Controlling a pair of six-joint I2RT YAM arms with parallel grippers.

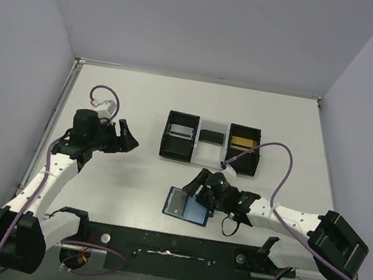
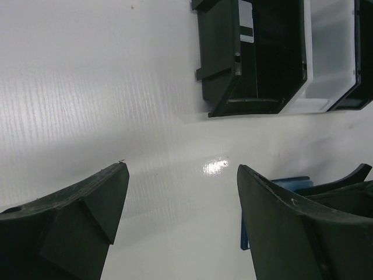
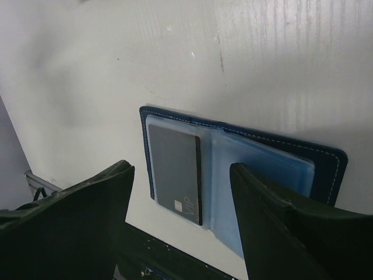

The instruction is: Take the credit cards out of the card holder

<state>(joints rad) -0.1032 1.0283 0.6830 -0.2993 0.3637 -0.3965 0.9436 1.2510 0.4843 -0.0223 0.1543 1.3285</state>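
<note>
**Card holder lies open under my right fingers; one card in it**

The card holder [image 3: 262,153] lies spread flat and open on the white surface [image 1: 115,185], near its front edge and just in front of my right arm. In my right wrist view a dark grey card [image 3: 175,172] sits in the holder's left half, with pale blue sleeves filling the right half. I cannot tell whether that card is tucked into a pocket or only lying on it.

My right fingers [image 1: 197,183] are spread apart above the holder. One is on each side of the card as my wrist camera sees it, and I cannot tell whether either tip touches the holder.

Just beyond the holder stands a row of containers. The left black box [image 1: 169,144] has a silver-grey card [image 1: 181,131] in it. The white tray [image 1: 208,152] in the middle has a dark card [image 1: 210,135]. The right black box [image 1: 250,161] has a gold card [image 1: 241,143]. That row is close behind my right wrist, and my purple cable [image 1: 274,144] arches up beside the right black box.

My left fingers [image 1: 129,142] are also apart. They are well to the left of the holder, raised over bare surface and pointing toward the left black box. In my left wrist view a blue edge of the holder shows past one finger.
</note>
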